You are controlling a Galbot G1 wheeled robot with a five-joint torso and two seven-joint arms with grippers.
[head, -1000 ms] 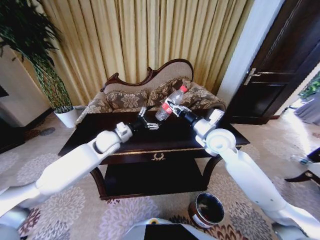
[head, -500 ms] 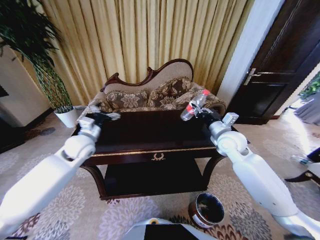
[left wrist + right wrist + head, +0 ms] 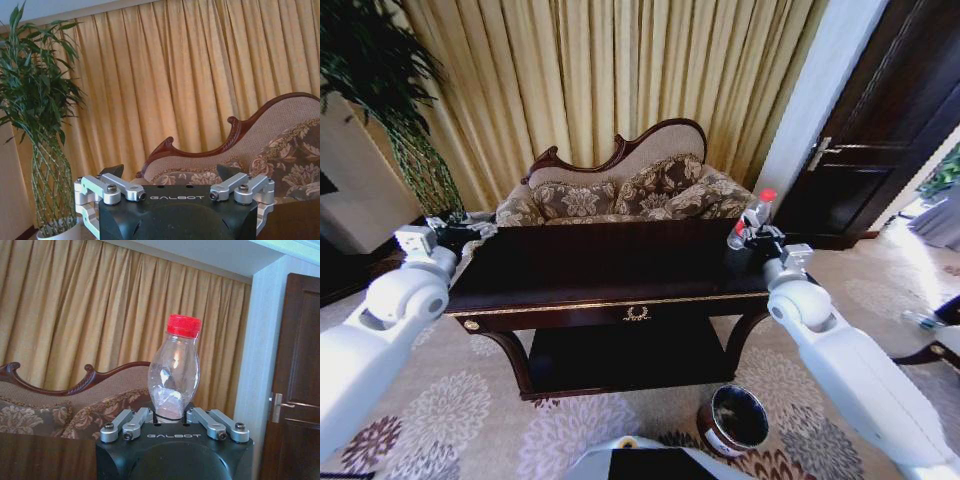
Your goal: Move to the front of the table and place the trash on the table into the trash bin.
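Head view, with both wrist views. The right gripper [image 3: 756,232] is held above the worktop [image 3: 610,265] at its 3 o'clock end, the jaws closed around the lower body of the bottle [image 3: 752,216]. In the right wrist view the bottle [image 3: 174,371] is seen standing upright out of the right gripper [image 3: 172,416], red cap uppermost, its clear body crumpled and apparently empty. The trash bin [image 3: 733,418] stands on the carpet at 5 o'clock of the picture, in front of the worktop's right leg and well below the held bottle. The left gripper [image 3: 470,228] is held off the worktop's 9 o'clock end, beside the sofa [image 3: 620,190]; in the left wrist view the jaws of the left gripper [image 3: 171,175] are spread apart with nothing between them.

Risks, as judged from this position: the bottle is thin-walled and already deformed, so it could squirm or slip out of the grasp during a swing of the arm. The bin is small-mouthed and sits close to the worktop's leg and lower shelf, so a release made too high or off-centre could bounce the bottle off the rim onto the carpet. A low descent could knock the forearm against the worktop's edge or tip the bin.
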